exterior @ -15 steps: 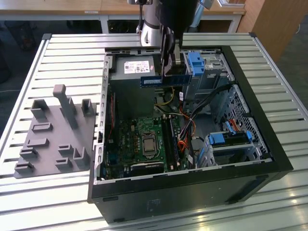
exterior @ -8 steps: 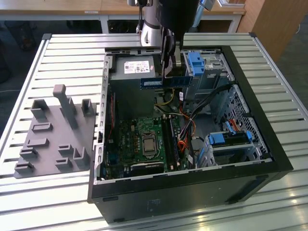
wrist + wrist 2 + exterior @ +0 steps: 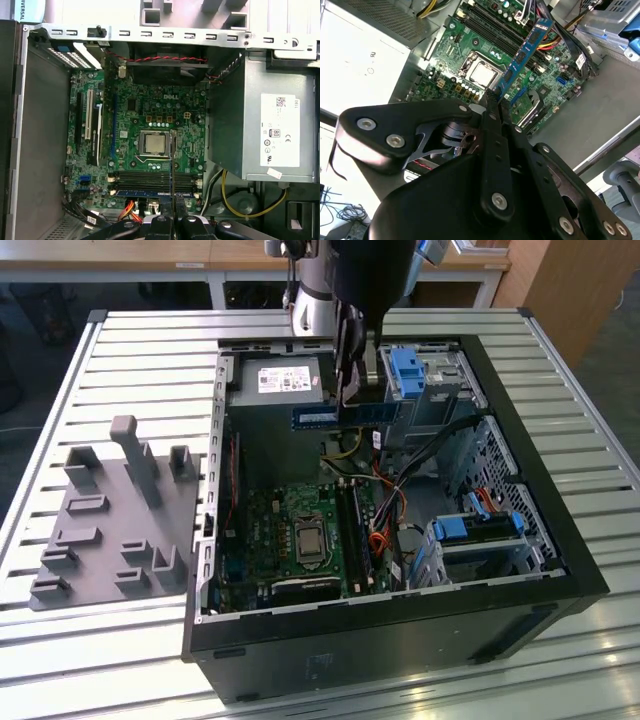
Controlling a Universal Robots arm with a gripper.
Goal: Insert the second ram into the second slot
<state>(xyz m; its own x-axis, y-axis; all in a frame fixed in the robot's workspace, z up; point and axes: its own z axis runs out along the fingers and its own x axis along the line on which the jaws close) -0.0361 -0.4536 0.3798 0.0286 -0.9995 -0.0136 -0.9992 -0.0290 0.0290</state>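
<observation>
Exterior view: the gripper [image 3: 350, 390] covers the middle of the second ram [image 3: 312, 418], I only get its two ends, and the arm [image 3: 365, 270] is chopped by the frame edge. First wrist view has the stick edge-on, so I can't make out its chips.

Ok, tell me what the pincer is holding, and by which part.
The pincer holds the second ram, the blue stick, pinched at its upper long edge, about mid-length in the exterior view.
</observation>
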